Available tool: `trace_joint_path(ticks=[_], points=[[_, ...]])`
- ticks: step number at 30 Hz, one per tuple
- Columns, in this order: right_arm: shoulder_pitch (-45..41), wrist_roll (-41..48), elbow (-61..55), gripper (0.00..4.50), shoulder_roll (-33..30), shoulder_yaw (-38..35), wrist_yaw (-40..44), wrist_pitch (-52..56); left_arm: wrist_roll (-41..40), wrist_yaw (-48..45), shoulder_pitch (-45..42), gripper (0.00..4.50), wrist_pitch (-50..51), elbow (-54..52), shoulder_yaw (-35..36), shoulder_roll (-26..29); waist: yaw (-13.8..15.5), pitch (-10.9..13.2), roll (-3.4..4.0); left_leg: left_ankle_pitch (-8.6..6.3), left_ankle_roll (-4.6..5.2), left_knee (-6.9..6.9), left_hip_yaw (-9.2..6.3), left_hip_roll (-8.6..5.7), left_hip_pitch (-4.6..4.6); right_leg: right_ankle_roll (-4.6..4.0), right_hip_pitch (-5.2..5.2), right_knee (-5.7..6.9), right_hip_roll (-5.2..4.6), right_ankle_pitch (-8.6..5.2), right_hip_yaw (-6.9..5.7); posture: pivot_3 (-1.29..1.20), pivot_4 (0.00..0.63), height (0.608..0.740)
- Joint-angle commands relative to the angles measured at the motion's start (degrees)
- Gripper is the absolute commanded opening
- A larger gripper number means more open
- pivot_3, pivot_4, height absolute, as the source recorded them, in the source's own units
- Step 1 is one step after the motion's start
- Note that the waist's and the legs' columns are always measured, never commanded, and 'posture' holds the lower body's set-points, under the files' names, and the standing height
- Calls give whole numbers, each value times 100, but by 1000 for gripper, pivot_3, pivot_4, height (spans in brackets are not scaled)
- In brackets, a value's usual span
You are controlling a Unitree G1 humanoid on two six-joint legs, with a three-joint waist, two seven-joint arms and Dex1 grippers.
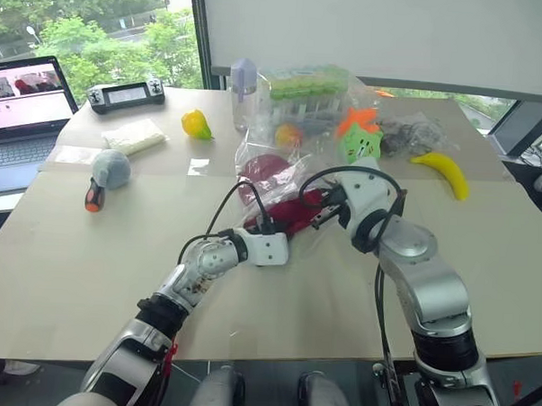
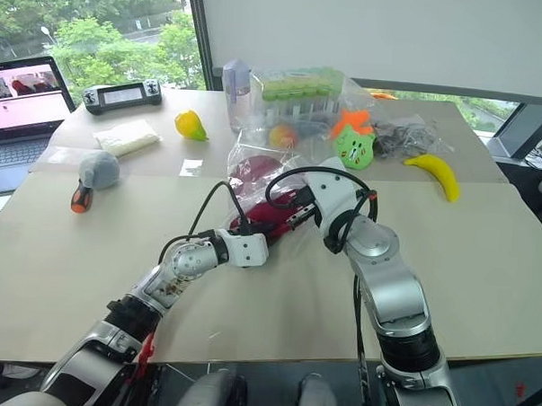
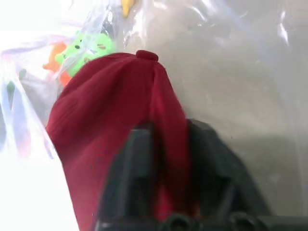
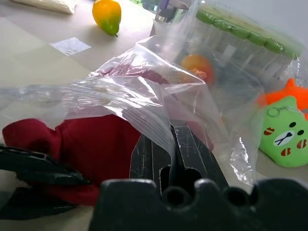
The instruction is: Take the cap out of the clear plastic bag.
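I am seeing the cap (image 3: 110, 125) lying mid-desk, partly inside the clear plastic bag (image 4: 139, 86). From my left wrist camera the left claw (image 3: 168, 149) is pinching a ridge of the cap's red fabric between its two black fingers; the head cameras are giving me only the arm reaching in at the bag's mouth. From my right wrist camera the right claw (image 4: 171, 149) is clamping a fold of the bag's film, fingers pressed together, with the cap just beside them. On the desk (image 1: 62, 248) I am counting one banana (image 1: 443, 171), one green plush toy (image 1: 360, 139), one yellow pepper (image 1: 196, 123), one grey plush (image 1: 111, 168), one laptop (image 1: 23, 111) and one controller (image 1: 126, 96).
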Motion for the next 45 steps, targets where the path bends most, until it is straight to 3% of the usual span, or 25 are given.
trace_joint_path(ticks=[1, 7, 14, 18, 27, 29, 31, 37, 42, 45], points=[[-99, -30, -143, 0, -24, -118, -26, -110, -187, -135, 0, 38, 33, -188, -7, 2, 1, 0, 0, 0, 0, 0, 0, 0, 0, 0, 0, 0, 0, 0, 0, 0, 150, 740], [-85, -41, -127, 0, -44, -92, -6, -133, -539, -294, -294, 38, 336, -540, 333, 94, -6, 0, 0, 0, 0, 0, 0, 0, -4, 0, -3, 2, 0, 0, -1, 0, 150, 740], [-103, -30, -30, 0, 25, -16, 9, -229, -2584, -1848, -248, 38, 992, -1473, 587, 120, -27, 0, 0, 2, -3, 2, -4, 0, -11, 0, -5, 2, 0, 0, -2, 0, 150, 740], [-115, -28, 17, 0, 30, -2, 42, -285, -3256, -3022, 32, 38, 1594, -1969, 478, 708, -109, 0, 0, 3, -4, 0, -3, 1, -11, 0, -5, 5, 3, 0, -2, 0, 150, 740], [-131, -17, 231, 0, 9, 27, 180, -486, -4632, -4622, -92, 38, 3616, -2703, 874, 2109, -89, 1, 2, 3, -6, 0, -5, 1, -9, 1, -6, 2, 6, -2, -1, 0, 150, 740], [-145, -26, 295, 0, 31, 68, 208, -524, -6004, -5025, -462, 38, 5084, -3297, 1202, 2495, -70, 2, 1, 4, -6, 0, -8, 1, -10, 2, -4, 3, 6, -2, -4, 0, 150, 740], [-158, -22, 327, 0, 58, 91, 227, -542, -6854, -5256, -743, 38, 5962, -3615, 1420, 2745, -77, 7, -6, 6, -9, 4, -14, 3, -26, 3, -13, 13, 7, -3, -9, 0, 150, 740], [-240, -39, 459, 0, 92, 118, 240, -630, -8027, -5153, -2018, 38, 6973, -2747, 2212, 2527, -82, 7, -5, 24, -39, 4, -20, -2, -19, 7, -3, 8, 8, -6, -12, 0, 150, 740], [-229, -39, 476, 0, 101, 119, 233, -653, -8163, -4707, -2733, 38, 7068, -1708, 2788, 2268, -94, 7, -5, 30, -49, 4, -20, -2, -19, 6, -5, 12, 11, -6, -11, 0, 150, 740], [-206, -43, 465, 0, 94, 105, 223, -649, -7871, -4121, -3181, 38, 6612, -883, 3232, 2105, -97, 7, -5, 34, -56, 4, -19, -3, -20, 6, -6, 13, 11, -6, -10, 0, 150, 740]])
